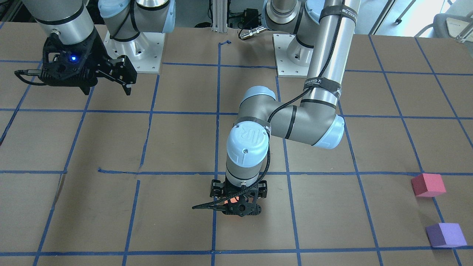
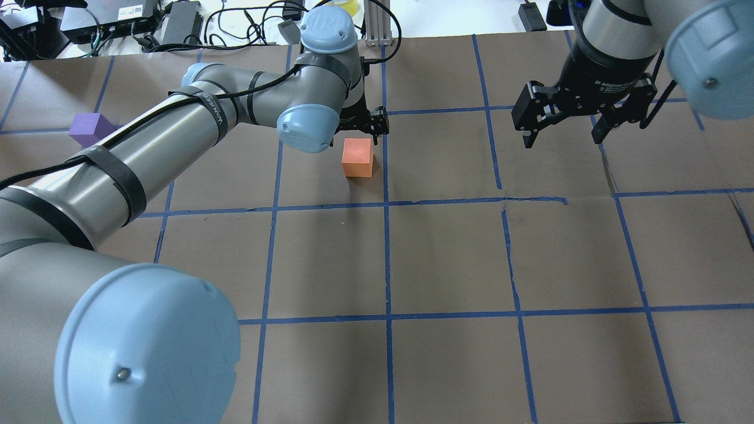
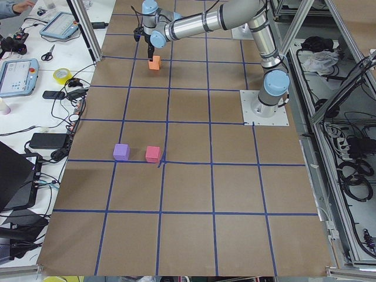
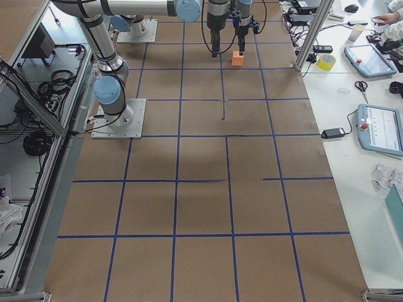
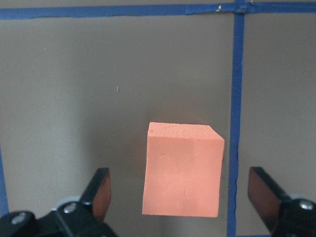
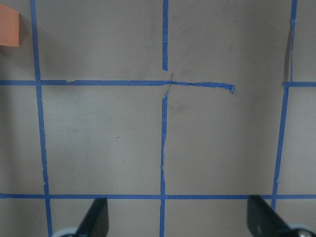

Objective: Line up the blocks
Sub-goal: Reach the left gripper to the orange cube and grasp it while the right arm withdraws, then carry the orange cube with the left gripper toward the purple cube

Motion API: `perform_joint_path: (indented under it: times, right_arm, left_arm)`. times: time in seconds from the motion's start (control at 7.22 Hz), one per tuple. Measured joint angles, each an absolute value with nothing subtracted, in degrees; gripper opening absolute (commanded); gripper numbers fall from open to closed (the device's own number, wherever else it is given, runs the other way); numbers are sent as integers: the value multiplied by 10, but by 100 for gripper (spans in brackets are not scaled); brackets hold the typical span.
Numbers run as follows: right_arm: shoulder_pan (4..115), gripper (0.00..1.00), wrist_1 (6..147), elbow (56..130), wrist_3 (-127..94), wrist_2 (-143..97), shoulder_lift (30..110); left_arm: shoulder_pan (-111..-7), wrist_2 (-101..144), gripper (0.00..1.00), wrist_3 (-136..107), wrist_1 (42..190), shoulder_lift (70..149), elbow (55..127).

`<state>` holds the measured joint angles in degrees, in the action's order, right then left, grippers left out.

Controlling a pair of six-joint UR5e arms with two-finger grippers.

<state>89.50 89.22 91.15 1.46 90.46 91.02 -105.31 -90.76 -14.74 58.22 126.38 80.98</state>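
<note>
Left wrist view: orange block not yet gripped

The left gripper's jaws hang released above the block on the bench, touching neither face. Closing off-square could twist or nudge it. The right gripper's jaws gape, idle.

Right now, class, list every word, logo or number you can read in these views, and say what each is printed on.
"UR": on the blue wrist cap of the left arm.
White print on the black strap round that arm: too blurred to read.
White print on the wrist collar of the right arm: too small to read.
Orange block: no marking.
</note>
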Motion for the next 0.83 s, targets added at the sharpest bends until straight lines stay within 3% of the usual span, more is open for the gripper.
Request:
perform_joint_path:
  times: [0.55, 0.69, 0.83]
  right_arm:
    - [893, 100, 900, 911, 17, 908, 907]
    - [892, 100, 900, 911, 17, 908, 907]
    - [892, 100, 901, 911, 17, 908, 907]
  left_arm:
    - [-1054, -907, 100, -150, 571, 1287, 809]
    - [-1054, -907, 89, -150, 571, 1290, 809]
    - [-1054, -908, 63, -149, 569, 1292, 809]
